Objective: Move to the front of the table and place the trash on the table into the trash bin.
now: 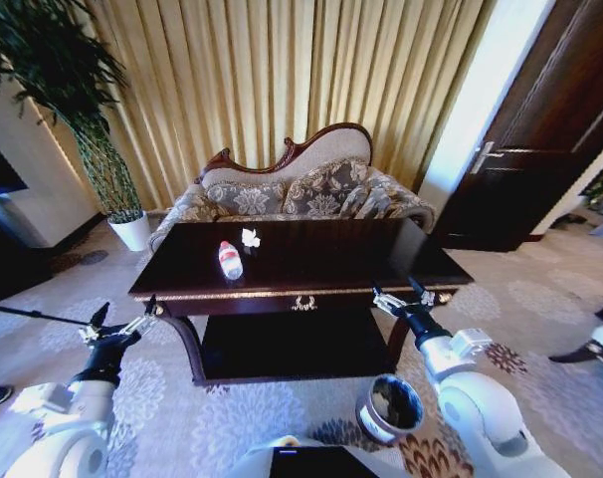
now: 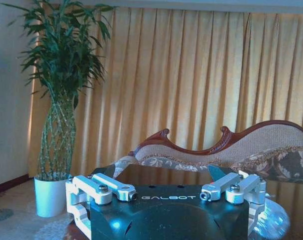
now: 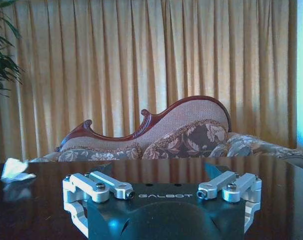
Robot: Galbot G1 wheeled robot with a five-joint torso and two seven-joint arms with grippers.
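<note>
- Two arms flank the table (image 1: 311,261), a dark glossy piece with a gold emblem on its front drawer, standing in front of a floral sofa (image 1: 301,189) and gold curtains (image 1: 282,70).
- Down on the carpet, the trash bin (image 1: 389,406) sits near the table's front right leg, just beside the right arm's white forearm.
- Off the table's front left corner hangs the left gripper (image 1: 122,324), its fingers spread apart and holding nothing; the trash lies well away from it, up on the tabletop.
- At the table's front right edge is the right gripper (image 1: 406,297), its fingers likewise spread and empty, with the tabletop stretching out ahead of it in its wrist view.
- On the left half of the tabletop lies a clear plastic bottle (image 1: 230,259) with a red-and-white label.
- Just beyond the bottle rests a crumpled white paper scrap (image 1: 250,237), also seen far off to one side of the right gripper's fingers (image 3: 16,169).
</note>
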